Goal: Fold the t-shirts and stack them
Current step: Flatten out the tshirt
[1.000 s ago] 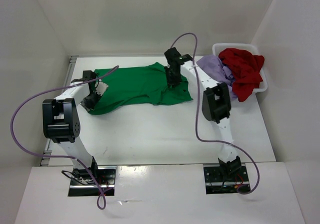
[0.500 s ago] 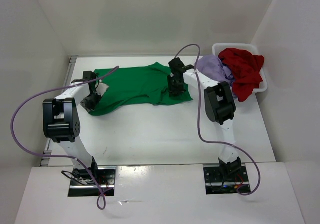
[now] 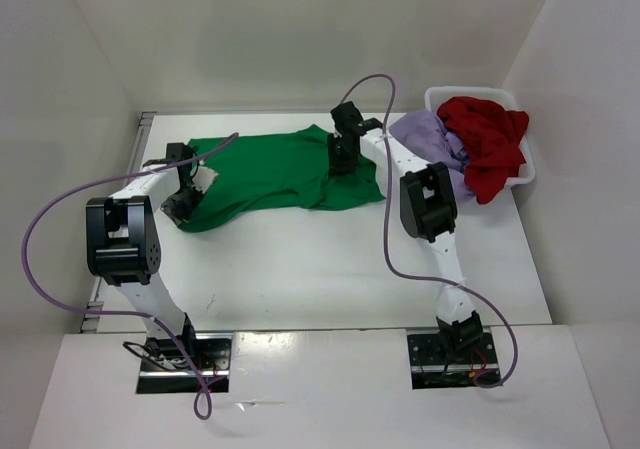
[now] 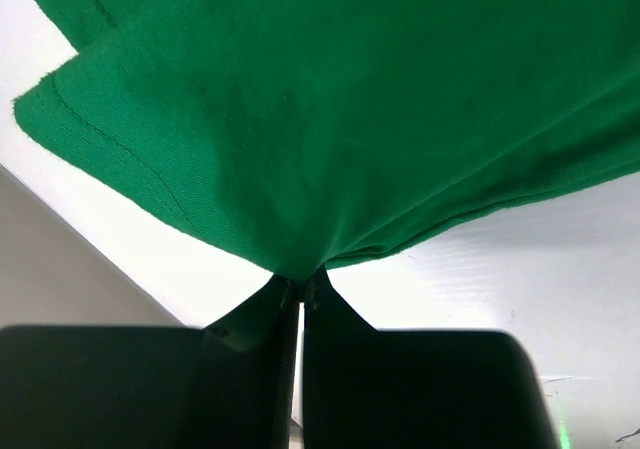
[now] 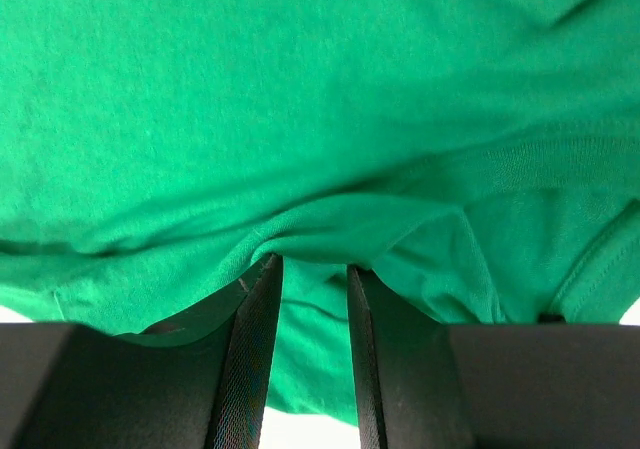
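- White table [image 3: 300, 269] in a white-walled booth; both arms reach over its far half.
- Green t-shirt [image 3: 270, 174] lies spread over the far left and centre of the table. It's rumpled, w/ no fold in it yet.
- L gripper [image 4: 298, 281]: fully closed, pinching the shirt's edge at its left end, w/ cloth fanning out from the tips.
- R gripper [image 5: 312, 261]: jaws narrowly apart, down on the shirt's right part. A raised ridge of cloth sits across the tips and doesn't look clamped.
- Step, my read: spreading and squaring the green t-shirt before the 1st fold. Task is early, nothing stacked.
- Next move prob. needs the R gripper to close on that ridge or a hem. Then both arms pull apart evenly to take out wrinkles w/o dragging the cloth off the table.
- White plastic basket [image 3: 468, 92] at far right holds the other two.
- Dark red t-shirt [image 3: 485, 139] hangs over the basket's near rim.
- Lavender t-shirt [image 3: 425, 134] spills over its left wall toward the R arm.
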You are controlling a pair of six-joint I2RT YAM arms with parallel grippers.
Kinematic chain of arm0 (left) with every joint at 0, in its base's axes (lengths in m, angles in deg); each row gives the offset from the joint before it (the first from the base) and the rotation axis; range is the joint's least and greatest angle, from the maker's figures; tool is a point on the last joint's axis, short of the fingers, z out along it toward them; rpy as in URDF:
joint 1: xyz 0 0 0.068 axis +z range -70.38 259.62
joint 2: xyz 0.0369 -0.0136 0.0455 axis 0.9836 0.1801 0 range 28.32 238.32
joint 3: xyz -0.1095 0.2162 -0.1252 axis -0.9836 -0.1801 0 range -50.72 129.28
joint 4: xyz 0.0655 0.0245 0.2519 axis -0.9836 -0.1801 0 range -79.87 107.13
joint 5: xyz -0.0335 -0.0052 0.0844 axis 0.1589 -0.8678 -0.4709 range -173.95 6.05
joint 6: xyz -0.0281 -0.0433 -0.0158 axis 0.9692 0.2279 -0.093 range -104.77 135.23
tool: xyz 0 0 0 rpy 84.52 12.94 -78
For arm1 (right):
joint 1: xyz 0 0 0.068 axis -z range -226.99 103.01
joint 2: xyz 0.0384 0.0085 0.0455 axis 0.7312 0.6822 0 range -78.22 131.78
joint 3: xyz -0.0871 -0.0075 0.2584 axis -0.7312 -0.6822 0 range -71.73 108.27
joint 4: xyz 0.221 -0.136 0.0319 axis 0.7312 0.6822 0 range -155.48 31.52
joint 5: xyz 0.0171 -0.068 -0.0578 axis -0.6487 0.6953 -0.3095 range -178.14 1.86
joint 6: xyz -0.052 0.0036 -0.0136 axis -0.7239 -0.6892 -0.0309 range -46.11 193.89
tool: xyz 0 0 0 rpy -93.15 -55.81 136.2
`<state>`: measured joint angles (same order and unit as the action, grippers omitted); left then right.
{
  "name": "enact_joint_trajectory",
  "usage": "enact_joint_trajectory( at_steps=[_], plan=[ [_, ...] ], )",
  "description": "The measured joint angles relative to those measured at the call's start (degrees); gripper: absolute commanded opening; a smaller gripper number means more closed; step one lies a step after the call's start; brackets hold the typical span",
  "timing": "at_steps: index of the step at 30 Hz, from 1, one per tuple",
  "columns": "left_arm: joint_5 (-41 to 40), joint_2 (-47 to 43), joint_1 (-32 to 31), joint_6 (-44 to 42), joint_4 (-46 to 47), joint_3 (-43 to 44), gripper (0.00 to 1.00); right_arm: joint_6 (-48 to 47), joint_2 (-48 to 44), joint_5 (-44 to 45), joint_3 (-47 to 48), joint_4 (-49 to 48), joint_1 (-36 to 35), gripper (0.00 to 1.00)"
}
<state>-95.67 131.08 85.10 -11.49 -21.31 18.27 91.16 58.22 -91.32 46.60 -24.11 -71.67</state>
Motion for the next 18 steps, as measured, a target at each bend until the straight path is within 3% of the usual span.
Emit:
enact_joint_trajectory(
  at_steps=[9,14,18],
  plan=[
    [0.0,0.0,0.0,0.0,0.0,0.0,0.00,0.0,4.2,0.7,4.6,1.3,0.3,0.37],
    [0.0,0.0,0.0,0.0,0.0,-0.5,0.00,-0.2,4.2,4.0,5.0,2.4,0.2,0.54],
    [0.0,0.0,0.0,0.0,0.0,-0.7,0.00,-0.4,4.2,6.3,5.0,3.1,0.2,0.56]
  ],
)
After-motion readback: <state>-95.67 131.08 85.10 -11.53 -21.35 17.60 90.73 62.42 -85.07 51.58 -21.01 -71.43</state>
